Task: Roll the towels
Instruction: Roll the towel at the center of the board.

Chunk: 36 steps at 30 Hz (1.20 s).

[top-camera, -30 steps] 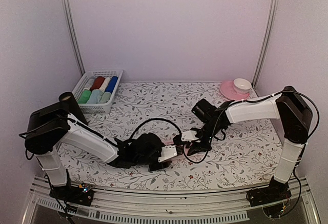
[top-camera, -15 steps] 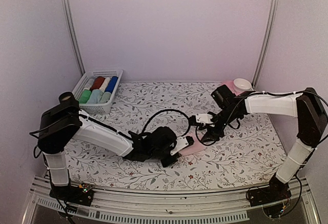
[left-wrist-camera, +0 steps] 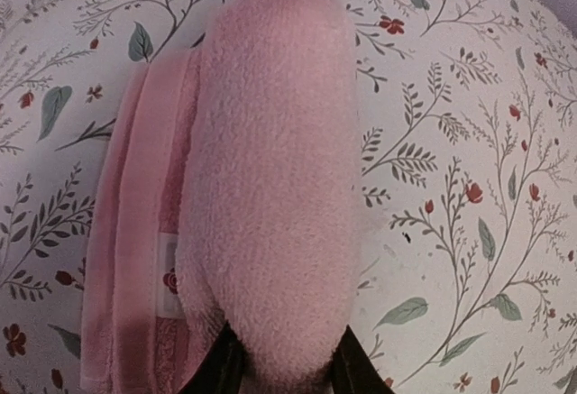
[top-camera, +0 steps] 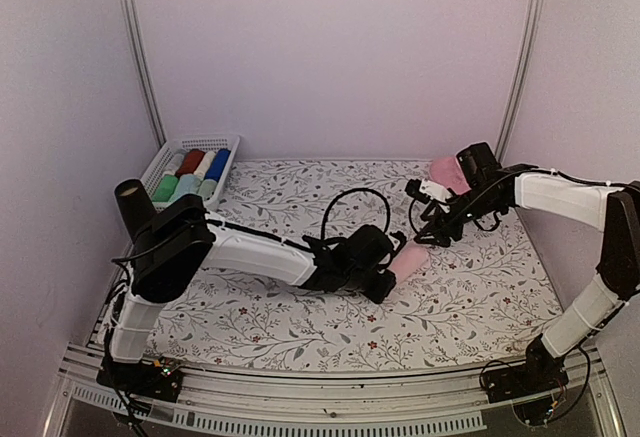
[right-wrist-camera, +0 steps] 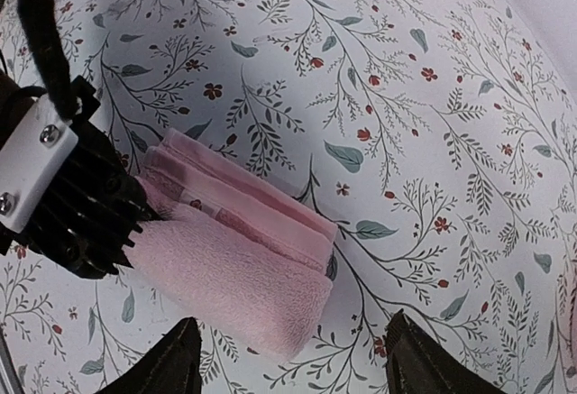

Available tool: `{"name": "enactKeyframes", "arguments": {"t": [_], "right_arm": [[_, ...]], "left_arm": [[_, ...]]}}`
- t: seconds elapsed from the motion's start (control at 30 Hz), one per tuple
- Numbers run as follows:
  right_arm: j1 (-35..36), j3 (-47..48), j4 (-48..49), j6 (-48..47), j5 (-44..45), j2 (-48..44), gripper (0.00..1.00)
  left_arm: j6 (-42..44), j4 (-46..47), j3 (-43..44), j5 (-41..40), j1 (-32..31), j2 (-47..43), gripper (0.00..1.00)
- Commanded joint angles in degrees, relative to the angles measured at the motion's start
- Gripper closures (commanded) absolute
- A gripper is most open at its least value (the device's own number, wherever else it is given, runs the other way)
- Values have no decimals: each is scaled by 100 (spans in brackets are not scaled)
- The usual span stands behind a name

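Left wrist: plump pink towel roll (left-wrist-camera: pixel 270 187) in grip of left pincer (left-wrist-camera: pixel 287 371) (right pincer (right-wrist-camera: pixel 293 358) wide, empty).

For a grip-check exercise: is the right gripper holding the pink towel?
No; the right gripper is open, clear of the towel the left gripper holds.

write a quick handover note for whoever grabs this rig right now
Grippers: the left gripper is shut on the rolled part of the pink towel, mid-table. The right gripper is open and holds nothing, hanging just right of that towel.
Done: the pink towel is mostly rolled. Mint green rolls sit in the white basket, back left, and no flat mint towel is in view.
To do: a flat folded strip lies beside the pink roll, so it probably needs rolling in before release.
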Motion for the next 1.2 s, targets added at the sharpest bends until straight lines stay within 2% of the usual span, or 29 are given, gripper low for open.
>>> {"name": "enactKeyframes", "arguments": {"t": [0.0, 0.13, 0.27, 0.47, 0.57, 1.07, 1.17], "right_arm": [[-262, 143, -333, 928, -668, -17, 30], [-369, 56, -420, 951, -940, 88, 31], [-369, 33, -465, 627, -1404, 190, 37], [-368, 133, -667, 414, -1953, 720, 53], [-369, 194, -667, 371, -1958, 925, 59], [-207, 607, -610, 384, -1659, 1812, 69], [-111, 574, -534, 374, -1456, 1868, 75]], "left_arm": [[-957, -1319, 135, 679, 137, 926, 80], [-1248, -1011, 124, 1157, 358, 969, 80], [-1440, -978, 205, 1484, 599, 1040, 80], [-1607, -1028, 334, 1930, 800, 1176, 80], [-1698, -928, 258, 2010, 865, 1147, 80], [-2015, -362, -188, 2311, 1030, 1020, 80], [-2002, -346, -239, 2303, 1067, 934, 79]]}}
